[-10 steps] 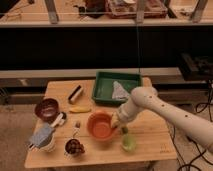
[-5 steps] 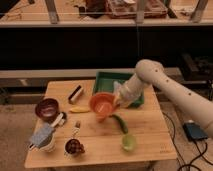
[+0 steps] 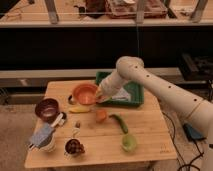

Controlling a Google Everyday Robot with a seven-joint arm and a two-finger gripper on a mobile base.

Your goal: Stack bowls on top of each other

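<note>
- Cluttered worktop; gripper beside green tray, jaws clamped on rim of orange bowl.
- Rim grip could slip, dropping it short of maroon bowl, well apart.

Robot lab, by the look of it, not a home kitchen.
A wooden table stands spread with scattered kitchenware. A metal-framed rack of cluttered bins runs across the dim back, and what may be cables trail on the floor at right. A white robot arm reaches in, its gripper at the orange bowl rim beside the green tray.
</note>
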